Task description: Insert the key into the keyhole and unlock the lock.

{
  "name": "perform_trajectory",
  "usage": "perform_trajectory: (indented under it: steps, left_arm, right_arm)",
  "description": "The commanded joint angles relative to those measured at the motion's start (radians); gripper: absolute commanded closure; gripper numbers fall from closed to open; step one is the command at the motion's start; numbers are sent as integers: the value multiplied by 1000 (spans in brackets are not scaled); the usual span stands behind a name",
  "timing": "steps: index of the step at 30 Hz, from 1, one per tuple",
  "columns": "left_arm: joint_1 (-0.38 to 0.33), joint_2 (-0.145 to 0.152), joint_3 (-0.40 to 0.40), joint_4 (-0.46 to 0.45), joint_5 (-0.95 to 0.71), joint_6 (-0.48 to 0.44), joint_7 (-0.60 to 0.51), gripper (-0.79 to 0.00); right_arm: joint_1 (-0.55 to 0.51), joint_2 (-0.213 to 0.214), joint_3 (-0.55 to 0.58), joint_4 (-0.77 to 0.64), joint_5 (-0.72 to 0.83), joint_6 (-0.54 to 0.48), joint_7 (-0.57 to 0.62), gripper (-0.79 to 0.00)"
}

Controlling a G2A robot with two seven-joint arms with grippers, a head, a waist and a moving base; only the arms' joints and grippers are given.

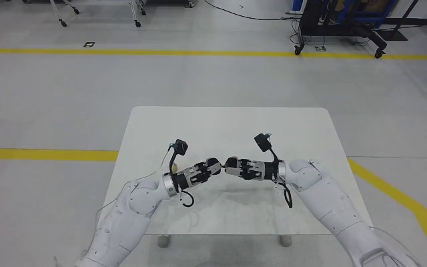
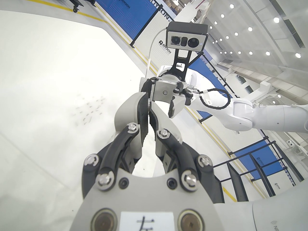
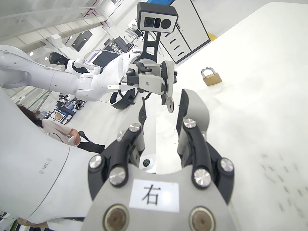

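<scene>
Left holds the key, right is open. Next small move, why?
Probably close the right gripper on the key: it hangs from the shut left gripper, between the open right fingers. The padlock lies apart on the table.

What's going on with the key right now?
The left gripper is shut on the key, holding it in the air above the table. The right gripper is open and faces it close up, not gripping anything. The lock lies on the table apart from both grippers, shackle closed.
</scene>
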Motion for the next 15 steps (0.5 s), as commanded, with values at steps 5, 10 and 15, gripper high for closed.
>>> perform_trajectory:
  steps: [5, 10, 15]
  left_arm:
    - [-4, 1, 7, 3, 0, -1, 1, 0]
    - [-8, 4, -1, 6, 12, -2, 18, -246]
    - [-1, 11, -39, 3, 11, -11, 57, -785]
  right_arm:
    - [5, 7, -20, -4, 19, 0, 0, 0]
    - [8, 13, -24, -8, 38, 0, 0, 0]
    - [-9, 24, 6, -17, 61, 0, -13, 0]
